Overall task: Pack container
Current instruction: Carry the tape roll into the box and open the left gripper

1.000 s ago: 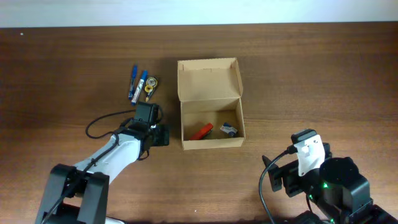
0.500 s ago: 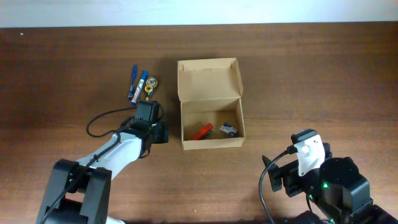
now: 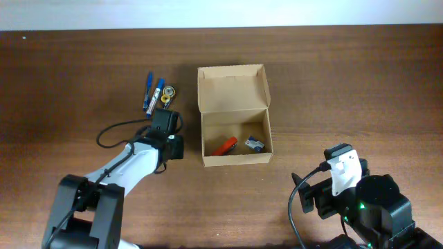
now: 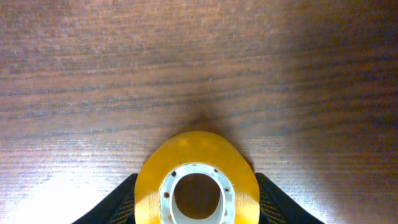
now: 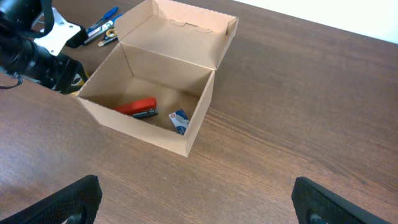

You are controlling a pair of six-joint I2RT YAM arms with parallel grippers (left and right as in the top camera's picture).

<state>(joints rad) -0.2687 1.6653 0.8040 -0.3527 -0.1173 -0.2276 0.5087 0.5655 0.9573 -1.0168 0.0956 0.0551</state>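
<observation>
Tape roll [image 4: 186, 155] partly off-frame

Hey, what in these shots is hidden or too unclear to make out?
Left wrist view: the bottom edge cuts off the left tool and tape roll, so its grip is unclear.
Overhead and right wrist views: the blue-white item in the container is too small to identify.

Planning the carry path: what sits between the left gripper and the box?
Nothing: overhead shows bare table between the left gripper and the container.
</observation>
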